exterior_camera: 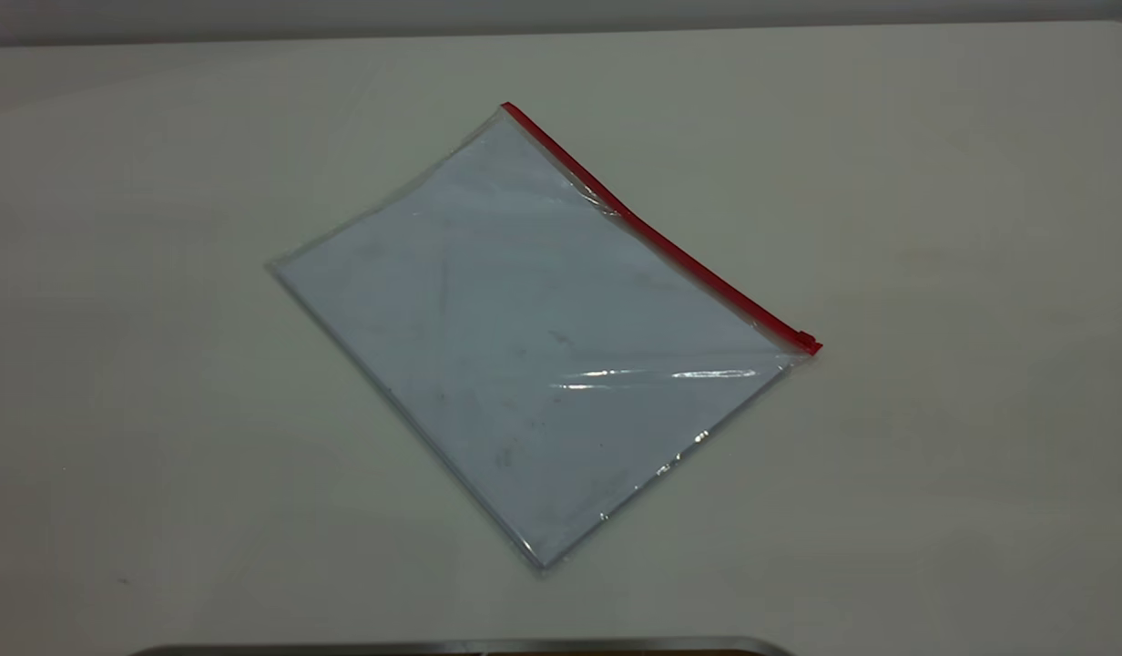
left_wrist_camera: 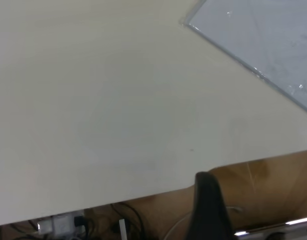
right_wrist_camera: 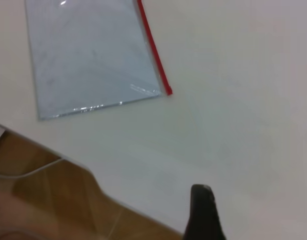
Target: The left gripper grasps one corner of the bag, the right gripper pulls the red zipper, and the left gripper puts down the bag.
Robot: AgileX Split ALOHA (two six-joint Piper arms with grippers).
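Bag (exterior_camera: 543, 337) lies flat on table (exterior_camera: 934, 456), untouched; each end effector shows one finger, both open.

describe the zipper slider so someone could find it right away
On the pale table, a clear plastic bag lies flat and turned diagonally. A red zipper edges its far right side; the slider is the small red bump at that strip's nearer end.

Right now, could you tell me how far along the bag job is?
Nothing looks done. The bag lies flat on the table, ungripped, the red zipper untouched. Neither the left gripper nor the right gripper is near it. Grasping a corner, pulling the zipper and putting down all remain.
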